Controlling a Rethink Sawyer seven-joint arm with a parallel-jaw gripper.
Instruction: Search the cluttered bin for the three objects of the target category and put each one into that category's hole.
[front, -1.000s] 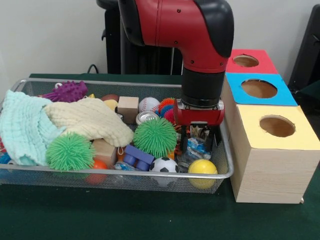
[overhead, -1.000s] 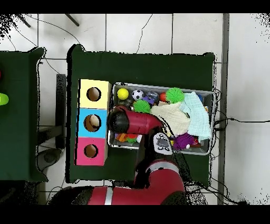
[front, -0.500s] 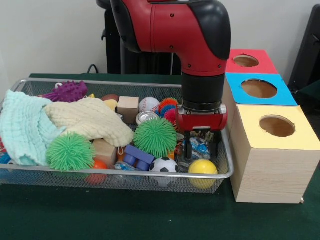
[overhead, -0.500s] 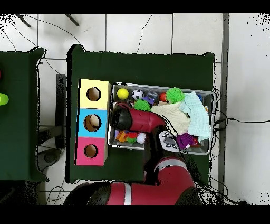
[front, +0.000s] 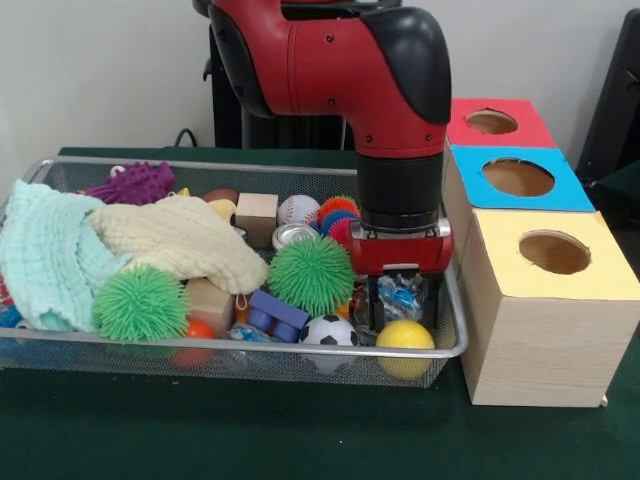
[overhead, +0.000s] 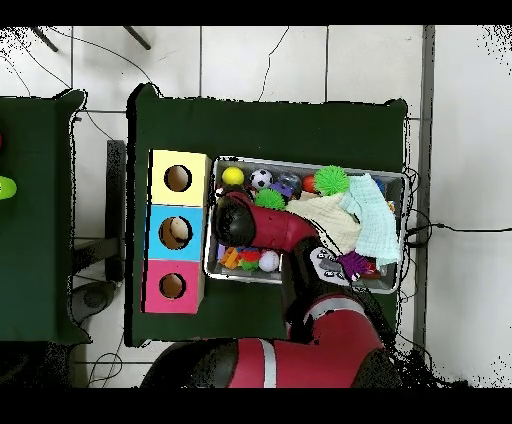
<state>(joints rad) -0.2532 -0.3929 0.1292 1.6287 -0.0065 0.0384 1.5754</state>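
The red arm's gripper (front: 398, 300) reaches down into the wire bin (front: 452, 300) at the end next to the box with three holes (front: 545, 330) — I cannot tell if it is grabbing anything. A shiny blue wrapper (front: 398, 296) sits right by it. A yellow ball (front: 404, 336) and a soccer ball (front: 329, 330) lie at the bin's front edge. Two green spiky balls (front: 310, 272) rest near the cream cloth (front: 180, 240) — a pale green cloth (front: 45, 255) fills the other end.
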